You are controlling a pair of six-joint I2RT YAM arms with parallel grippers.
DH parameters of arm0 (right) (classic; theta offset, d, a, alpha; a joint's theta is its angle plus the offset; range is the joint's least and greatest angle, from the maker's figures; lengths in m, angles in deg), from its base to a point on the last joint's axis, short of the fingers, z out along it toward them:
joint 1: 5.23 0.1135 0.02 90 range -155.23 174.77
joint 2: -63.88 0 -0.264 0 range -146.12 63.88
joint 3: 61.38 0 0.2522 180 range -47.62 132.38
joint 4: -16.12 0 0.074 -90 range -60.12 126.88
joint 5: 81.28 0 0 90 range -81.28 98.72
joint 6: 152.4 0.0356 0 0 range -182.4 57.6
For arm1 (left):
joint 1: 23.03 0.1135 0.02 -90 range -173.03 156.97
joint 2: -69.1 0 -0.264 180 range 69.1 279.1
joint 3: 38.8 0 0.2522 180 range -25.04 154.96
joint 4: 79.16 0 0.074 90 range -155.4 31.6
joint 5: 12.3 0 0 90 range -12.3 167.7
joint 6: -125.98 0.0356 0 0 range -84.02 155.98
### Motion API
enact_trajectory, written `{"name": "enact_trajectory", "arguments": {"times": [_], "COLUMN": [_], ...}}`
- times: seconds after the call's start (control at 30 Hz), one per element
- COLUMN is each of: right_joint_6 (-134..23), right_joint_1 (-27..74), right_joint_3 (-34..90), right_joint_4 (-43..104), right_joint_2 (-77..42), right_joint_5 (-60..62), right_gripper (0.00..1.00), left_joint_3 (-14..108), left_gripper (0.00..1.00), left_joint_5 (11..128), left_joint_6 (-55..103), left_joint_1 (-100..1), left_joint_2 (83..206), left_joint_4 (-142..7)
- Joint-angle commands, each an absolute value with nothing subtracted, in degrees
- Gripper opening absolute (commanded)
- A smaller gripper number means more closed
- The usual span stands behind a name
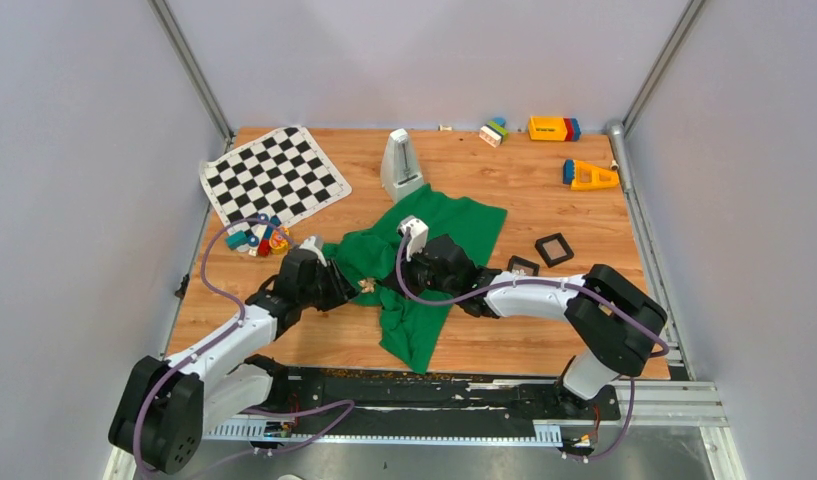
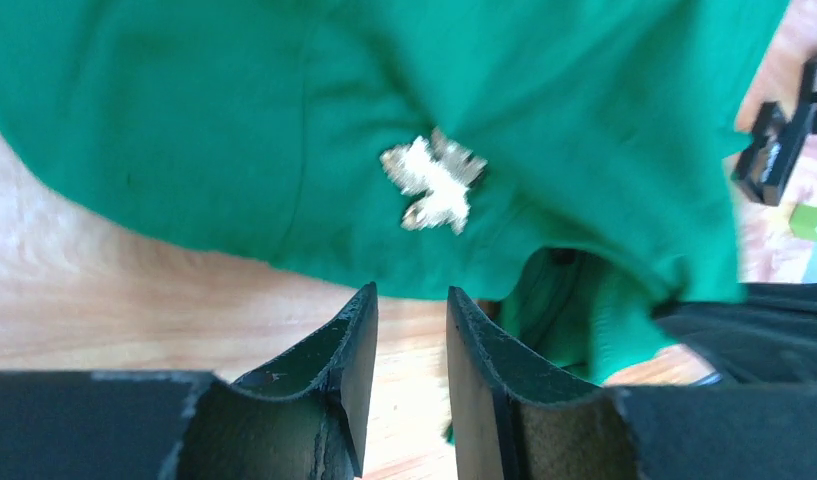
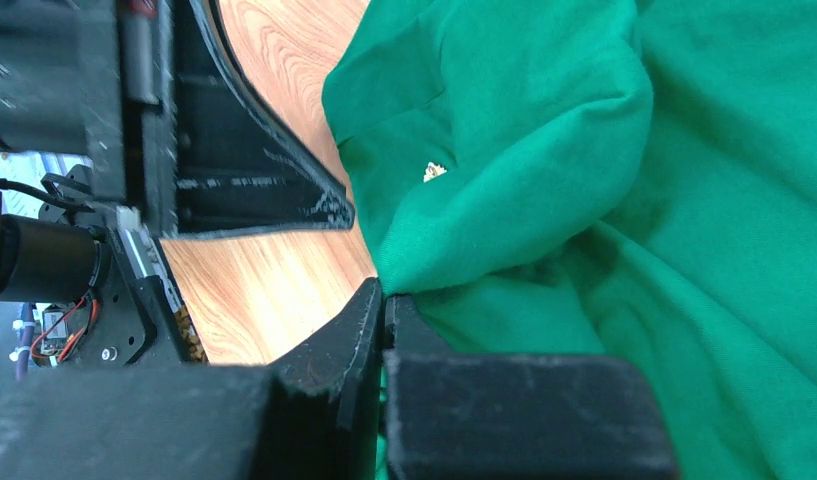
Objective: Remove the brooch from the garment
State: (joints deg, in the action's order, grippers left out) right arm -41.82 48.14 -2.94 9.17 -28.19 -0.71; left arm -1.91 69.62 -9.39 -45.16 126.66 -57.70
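The brooch (image 2: 434,182), a pale glittering piece, sits pinned on the garment (image 2: 214,110) at 12 o'clock from the left gripper (image 2: 412,320), which is narrowly parted and empty. The right gripper (image 3: 382,300) pinches a garment fold. Next, I judge, the left must advance and grasp only the brooch.

A pale gold brooch (image 2: 436,180) sits on the crumpled green garment (image 2: 234,120).
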Motion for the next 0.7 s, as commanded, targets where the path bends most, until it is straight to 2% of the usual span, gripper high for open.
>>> {"name": "enact_trajectory", "arguments": {"times": [0.0,0.67], "right_joint_6": [-40.6,-34.0], "right_joint_1": [47.9,44.7], "right_joint_3": [-1.3,1.0], "right_joint_4": [6.2,14.0], "right_joint_2": [-28.4,-30.5], "right_joint_5": [0.3,8.6], "right_gripper": [0.00,0.00], "left_joint_3": [-5.3,6.9], "left_gripper": [0.38,0.34], "left_joint_5": [63.9,72.4], "left_joint_6": [-14.5,-5.7], "left_joint_1": [-45.3,-45.2], "left_joint_2": [125.7,141.2], "left_joint_4": [-67.4,-60.6]}}
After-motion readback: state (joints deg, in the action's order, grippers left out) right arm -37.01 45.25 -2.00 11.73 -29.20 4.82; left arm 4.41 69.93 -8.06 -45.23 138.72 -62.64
